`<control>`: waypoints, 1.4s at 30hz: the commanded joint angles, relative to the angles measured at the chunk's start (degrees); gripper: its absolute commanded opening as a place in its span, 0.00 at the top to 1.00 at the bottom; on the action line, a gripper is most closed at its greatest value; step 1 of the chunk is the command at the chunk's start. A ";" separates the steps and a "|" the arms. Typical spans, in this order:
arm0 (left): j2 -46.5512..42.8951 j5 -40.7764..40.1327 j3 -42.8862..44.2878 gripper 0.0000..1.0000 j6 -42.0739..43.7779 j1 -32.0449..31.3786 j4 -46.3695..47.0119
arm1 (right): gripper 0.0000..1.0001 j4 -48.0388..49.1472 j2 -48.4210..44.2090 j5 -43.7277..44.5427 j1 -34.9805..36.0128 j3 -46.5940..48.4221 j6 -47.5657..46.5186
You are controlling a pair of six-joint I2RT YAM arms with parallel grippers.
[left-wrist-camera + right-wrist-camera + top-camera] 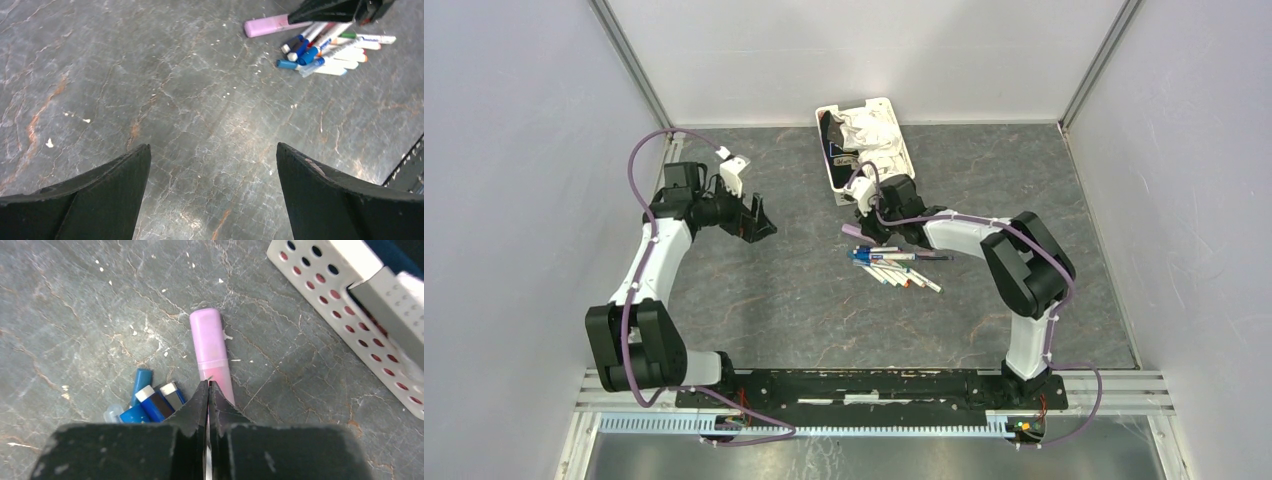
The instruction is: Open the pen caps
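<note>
**Asker:** Where are the pens?

**Robot:** The pens point(894, 265) lie heaped on the table point(804, 300), at 3 o'clock from my left gripper point(754, 220) and well apart from it. A fat pink pen point(212, 347) points to 12 o'clock from my right gripper point(207, 386). Blue pen caps point(142, 385) sit at 8 o'clock, and a white basket point(325, 285) at 2 o'clock.

**Asker:** And your fingers?

**Robot:** The right pair is pressed together with nothing between. The left pair is spread wide.

**Asker:** How will a cap handle?

**Robot:** I judge it light, stiff and probably slippery. I would pinch the barrel with one gripper and the cap crosswise with the other, then pull straight.
</note>
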 commanded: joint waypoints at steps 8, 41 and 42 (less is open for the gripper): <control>-0.70 4.46 7.52 0.00 18.21 -1.40 -16.76 | 0.49 -2.64 -4.42 2.45 0.34 0.70 -2.51; -7.16 -6.99 5.54 0.00 31.47 -13.43 -13.64 | 1.00 -3.97 -5.86 -10.66 0.29 5.52 5.22; -7.75 -9.01 5.59 0.00 34.71 -14.79 -13.72 | 1.00 -3.96 -6.49 -12.35 0.35 5.44 6.26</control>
